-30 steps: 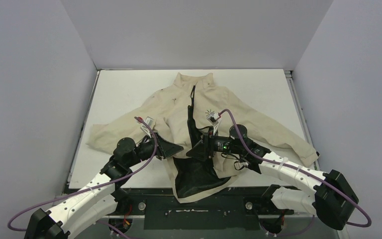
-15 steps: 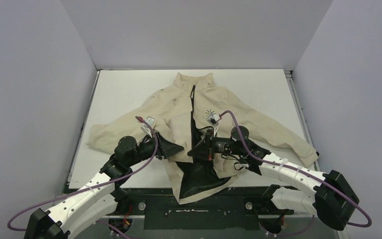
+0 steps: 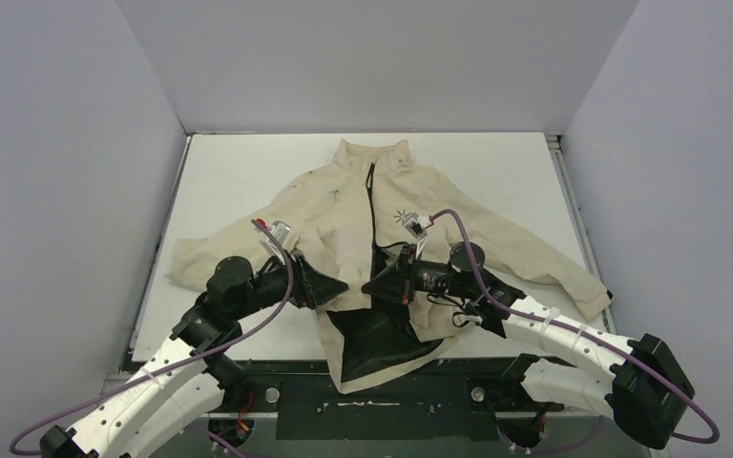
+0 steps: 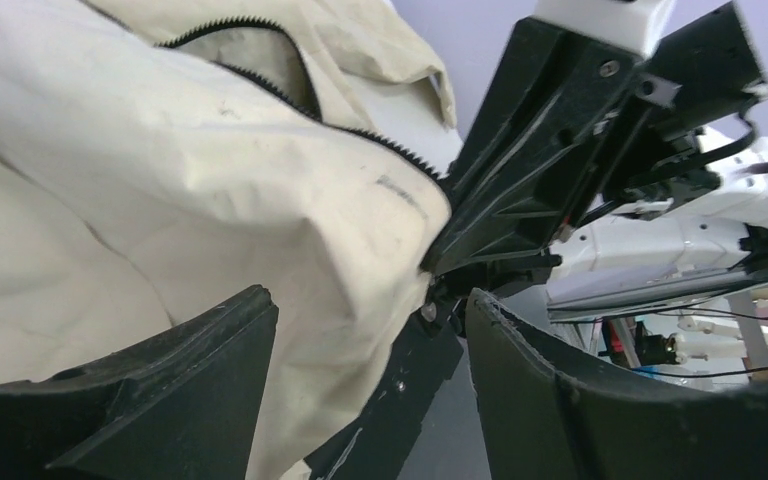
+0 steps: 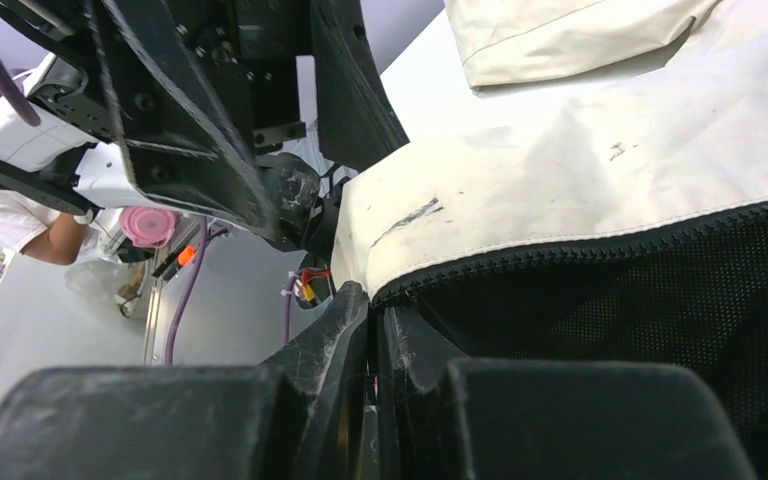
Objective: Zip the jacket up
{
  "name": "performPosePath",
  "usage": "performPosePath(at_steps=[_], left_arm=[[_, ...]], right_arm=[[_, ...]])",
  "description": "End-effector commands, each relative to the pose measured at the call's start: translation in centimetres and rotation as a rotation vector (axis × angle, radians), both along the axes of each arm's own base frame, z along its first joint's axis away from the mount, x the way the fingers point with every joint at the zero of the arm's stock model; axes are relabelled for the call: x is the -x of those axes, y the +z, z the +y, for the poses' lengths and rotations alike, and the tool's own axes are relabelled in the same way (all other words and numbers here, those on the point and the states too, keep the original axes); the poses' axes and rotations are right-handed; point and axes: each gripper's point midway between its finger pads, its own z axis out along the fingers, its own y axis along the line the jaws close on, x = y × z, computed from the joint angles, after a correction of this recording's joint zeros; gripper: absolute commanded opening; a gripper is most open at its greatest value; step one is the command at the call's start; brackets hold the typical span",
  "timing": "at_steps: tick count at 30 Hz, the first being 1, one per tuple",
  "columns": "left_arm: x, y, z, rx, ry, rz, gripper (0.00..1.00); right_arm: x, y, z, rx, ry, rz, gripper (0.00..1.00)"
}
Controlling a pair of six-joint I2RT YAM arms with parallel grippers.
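Observation:
The beige jacket [image 3: 344, 205] lies spread on the white table, collar at the far side. Its black zipper [image 3: 372, 191] is joined in the upper part, and below that the front gapes onto black lining [image 3: 377, 334]. My right gripper [image 3: 374, 284] is shut on the zipper edge [image 5: 560, 255] of one front panel, where beige cloth meets the lining [image 5: 660, 330]; its tips [image 5: 372, 300] pinch the toothed tape. My left gripper [image 3: 334, 285] is open just left of it, and the same panel's beige cloth [image 4: 160, 180] hangs loose between its fingers [image 4: 200, 370].
The jacket's sleeves reach out to the left [image 3: 200, 258] and to the right [image 3: 554, 262] over the table [image 3: 248, 172]. The hem hangs over the dark front edge [image 3: 391, 401]. Grey walls close in on three sides. The two gripper heads sit close together.
My left gripper has opened and let go of the cloth, and its arm has drawn slightly left. My right gripper has closed on the zipper edge.

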Motion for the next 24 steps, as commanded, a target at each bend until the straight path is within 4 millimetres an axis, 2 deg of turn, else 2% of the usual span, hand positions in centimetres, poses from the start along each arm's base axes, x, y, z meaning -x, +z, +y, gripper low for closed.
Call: performPosePath(at_steps=[1, 5, 14, 18, 24], left_arm=[[0.7, 0.1, 0.5, -0.051, -0.020, -0.003, 0.67], [1.0, 0.5, 0.7, -0.050, -0.025, -0.008, 0.68], [1.4, 2.2, -0.3, -0.006, -0.069, -0.030, 0.69], [1.4, 1.9, -1.3, -0.019, -0.091, -0.024, 0.69], [2.6, 1.0, -3.3, -0.039, -0.123, -0.023, 0.69]], right_arm=[[0.0, 4.8, 0.1, -0.119, -0.007, -0.104, 0.00], [0.0, 4.8, 0.1, -0.112, -0.006, -0.100, 0.00], [0.1, 4.4, 0.5, -0.118, 0.014, -0.079, 0.00], [0.2, 4.7, 0.6, -0.140, 0.022, -0.072, 0.00], [0.3, 5.0, 0.5, -0.150, 0.021, -0.071, 0.00]])
